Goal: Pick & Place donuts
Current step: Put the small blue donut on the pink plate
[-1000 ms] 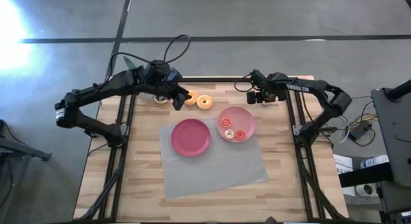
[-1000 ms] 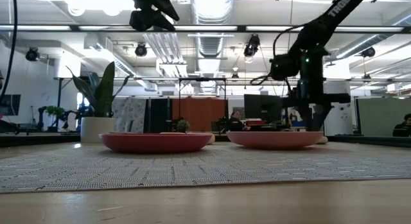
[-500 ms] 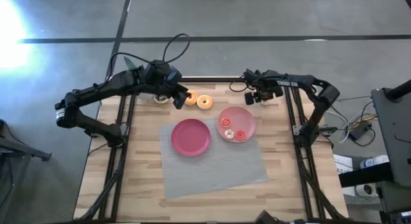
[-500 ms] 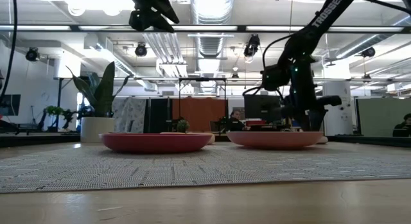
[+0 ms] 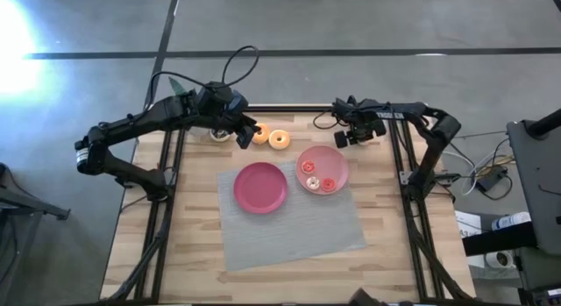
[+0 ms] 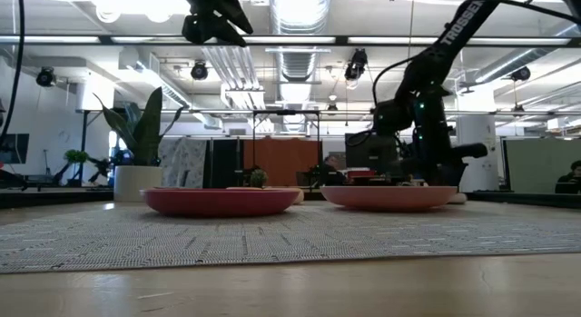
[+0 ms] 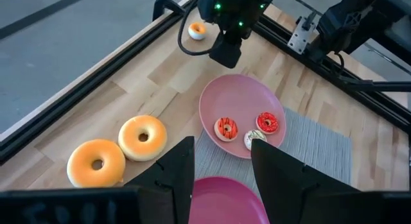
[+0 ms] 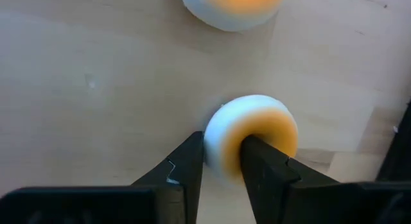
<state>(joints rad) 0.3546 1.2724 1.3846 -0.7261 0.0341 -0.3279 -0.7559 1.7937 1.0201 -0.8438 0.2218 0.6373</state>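
Two larger orange-tan donuts point(image 5: 259, 134) point(image 5: 280, 138) lie flat on the wood near the far edge; the left wrist view shows them too point(image 7: 96, 163) point(image 7: 142, 135). Three tiny donuts point(image 7: 225, 128) point(image 7: 267, 122) point(image 7: 253, 138) lie on the pink plate point(image 5: 336, 157). My left gripper point(image 5: 239, 133) hangs open above the table beside the larger donuts. My right gripper point(image 5: 349, 138) is low at the far edge, shut on a tiny whitish donut point(image 8: 253, 134). Another tiny whitish donut point(image 8: 231, 0) point(image 7: 197, 31) lies just beyond it. No dark brown donut shows. My right gripper point(image 8: 221, 150) pinches the tiny whitish donut by the near part of its ring point(image 8: 221, 144). One finger point(image 8: 186, 166) lies on the white outer side, the other finger point(image 8: 263, 163) on the orange middle. The fingers point down at the table. Whether the donut is clear of the wood does not show.
The magenta plate point(image 5: 260, 187) sits on a grey mat point(image 5: 289, 227) next to the pink plate. Black frame rails point(image 5: 289, 108) run along the far edge and both sides. Bare wood lies toward the near edge.
My right gripper has come down toward the table at the far edge and shifted a little toward the left, its arm folding in. The left arm and the plates have stayed where they were.
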